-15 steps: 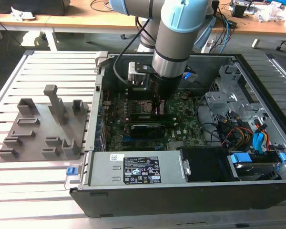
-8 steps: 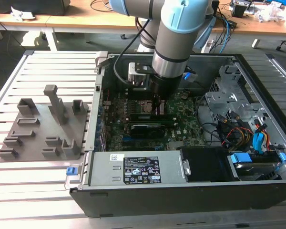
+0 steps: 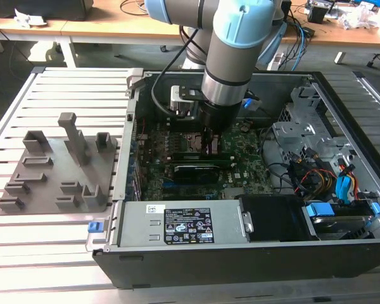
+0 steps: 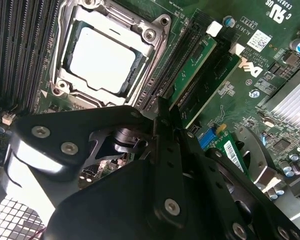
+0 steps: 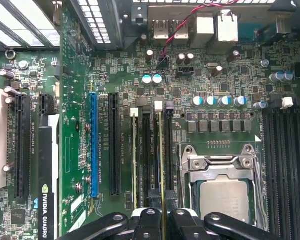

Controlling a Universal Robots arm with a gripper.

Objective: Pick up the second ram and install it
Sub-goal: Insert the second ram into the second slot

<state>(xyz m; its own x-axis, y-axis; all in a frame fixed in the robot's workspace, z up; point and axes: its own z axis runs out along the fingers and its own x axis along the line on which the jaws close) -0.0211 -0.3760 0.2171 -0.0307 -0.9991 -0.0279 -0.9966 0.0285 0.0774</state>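
The second ram (image 5: 162, 160) is a thin green stick standing edge-up in a memory slot beside the processor socket (image 5: 224, 197). In the first wrist view it runs straight in between my gripper's (image 5: 162, 220) black fingers, which are closed against its two faces. In the second wrist view the same stick (image 4: 194, 64) lies along the socket (image 4: 102, 60), with my gripper (image 4: 162, 115) over its near end. In the exterior view my gripper (image 3: 210, 147) reaches down into the open computer case onto the motherboard (image 3: 240, 171).
Another ram stick (image 5: 134, 165) sits two slots further from the socket. A graphics card (image 3: 193, 170) lies just in front of the gripper. Cables (image 3: 316, 177) and drive bays fill the case on the exterior view's right. The grey fixture plate (image 3: 57, 177) lies outside it on the left.
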